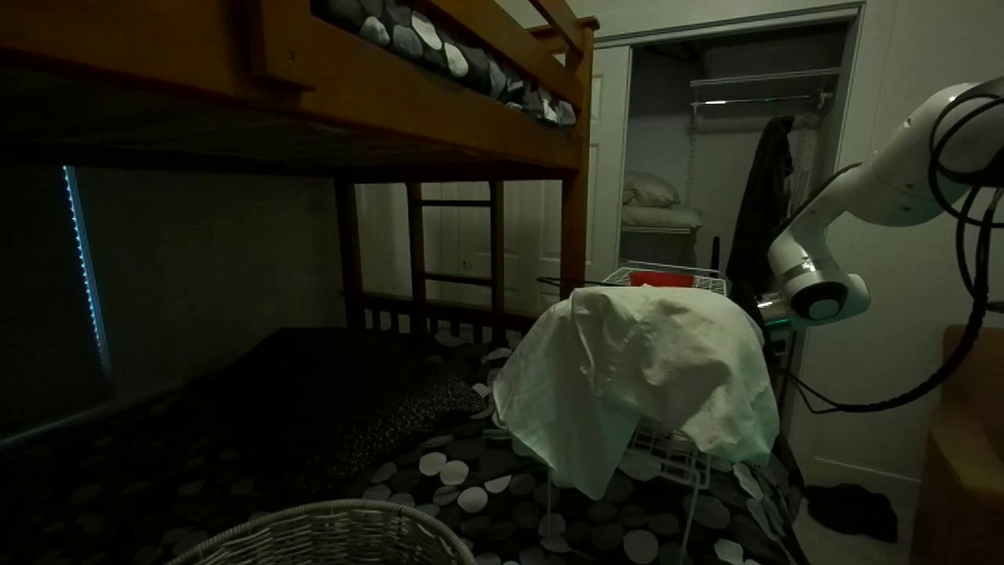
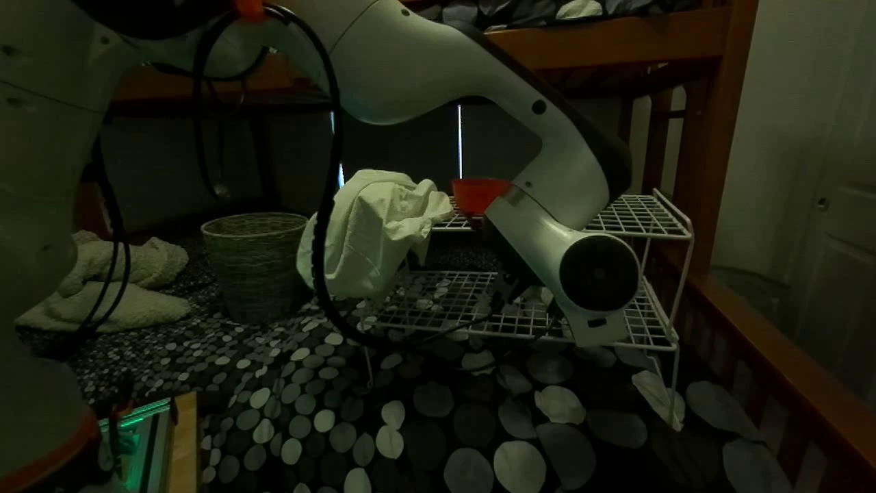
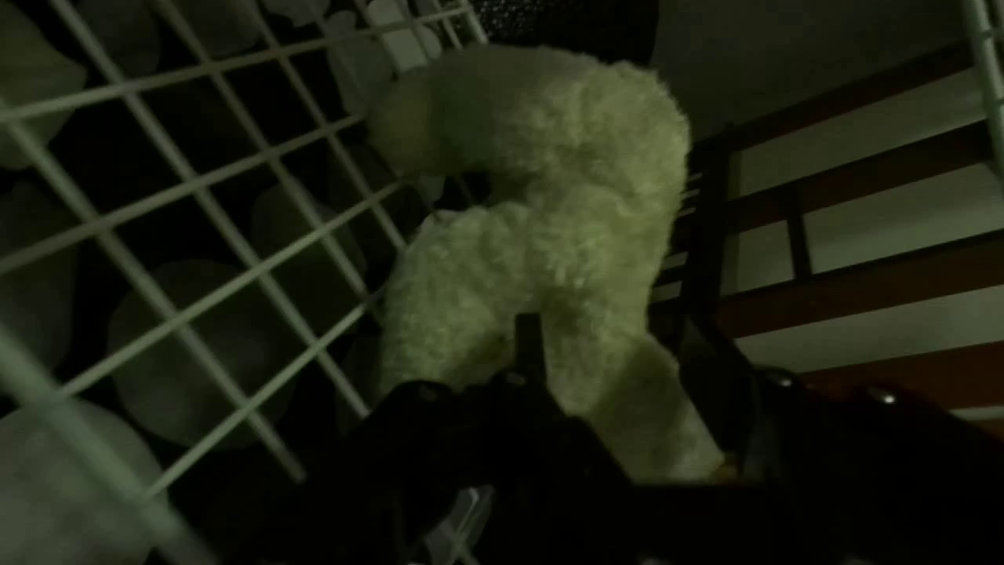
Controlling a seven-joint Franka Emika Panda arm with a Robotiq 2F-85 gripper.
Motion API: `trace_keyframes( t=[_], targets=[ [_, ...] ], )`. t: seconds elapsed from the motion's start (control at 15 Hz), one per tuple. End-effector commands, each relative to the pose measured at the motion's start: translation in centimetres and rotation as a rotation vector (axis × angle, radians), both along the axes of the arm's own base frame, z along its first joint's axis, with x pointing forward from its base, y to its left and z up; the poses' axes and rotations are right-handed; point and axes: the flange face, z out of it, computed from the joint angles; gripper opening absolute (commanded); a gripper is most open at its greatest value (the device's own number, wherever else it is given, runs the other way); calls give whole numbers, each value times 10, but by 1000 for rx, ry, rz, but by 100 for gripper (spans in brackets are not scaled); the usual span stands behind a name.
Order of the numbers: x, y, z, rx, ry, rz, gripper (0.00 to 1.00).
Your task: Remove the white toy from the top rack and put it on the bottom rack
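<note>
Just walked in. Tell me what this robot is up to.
A robot arm has its gripper below the top rack, with part of the fuzzy white toy showing between the fingers. The toy is down by the bottom rack; whether it rests there or is firmly held, I can't tell. Above, a red container sits on the top rack, and a big white cloth drapes over one end.

I classify this site as a home bedroom: in an exterior view, a wooden bunk bed (image 1: 439,110) at upper left, dotted bedding (image 1: 472,499) at lower centre, an open closet (image 1: 718,149) with a dark hanging garment (image 1: 757,204) at upper right.
</note>
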Motion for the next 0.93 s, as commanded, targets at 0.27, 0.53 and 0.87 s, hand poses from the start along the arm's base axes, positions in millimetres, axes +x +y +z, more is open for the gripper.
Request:
trace_keyframes(
  t=[0.27, 0.53, 0.87],
  targets=[
    [-64, -57, 17, -279, 318, -49, 100],
    [-117, -56, 67, -537, 342, 27, 100],
    [-116, -61, 112, -674, 265, 29, 100]
  ],
)
